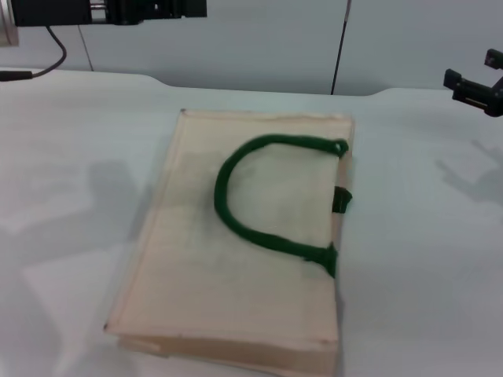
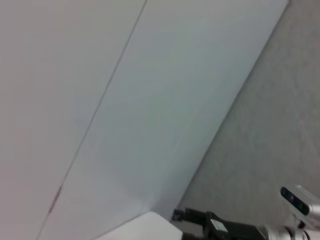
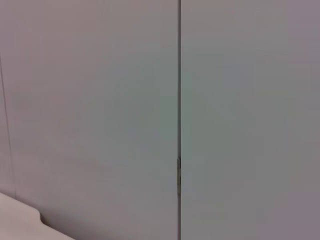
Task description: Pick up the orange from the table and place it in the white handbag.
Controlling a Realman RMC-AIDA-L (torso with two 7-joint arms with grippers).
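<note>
Gripper hardware of the left arm (image 1: 118, 11) sits raised over the far left corner of the table (image 1: 71, 196), a dark block with a black cable (image 1: 47, 55) looping down from it toward the far left edge. I cannot tell whether its claw is spread or closed, as the fingertips are out of sight. The left wrist view looks only at a pale wall panel (image 2: 150, 100), grey floor (image 2: 270, 130) and a white corner of the table, with a black and silver piece of robot hardware (image 2: 235, 227) low in the picture.

Toward the middle of the table, running from close to the far edge down toward the near edge, the white handbag (image 1: 236, 275) lies flat on its side. Its dark green handle (image 1: 251, 228) curves in a loop across the upper face, both ends meeting the bag's right-hand edge, where a small green tab (image 1: 343, 199) sticks out.

Over the far right corner the right gripper (image 1: 477, 88) hangs above the table, well apart from the bag, its black fingers spread with nothing between them. The right wrist view shows only wall panels (image 3: 100, 110) with a dark seam between them, and the table's edge at lower left.

No view shows the orange, so its place cannot be told.
</note>
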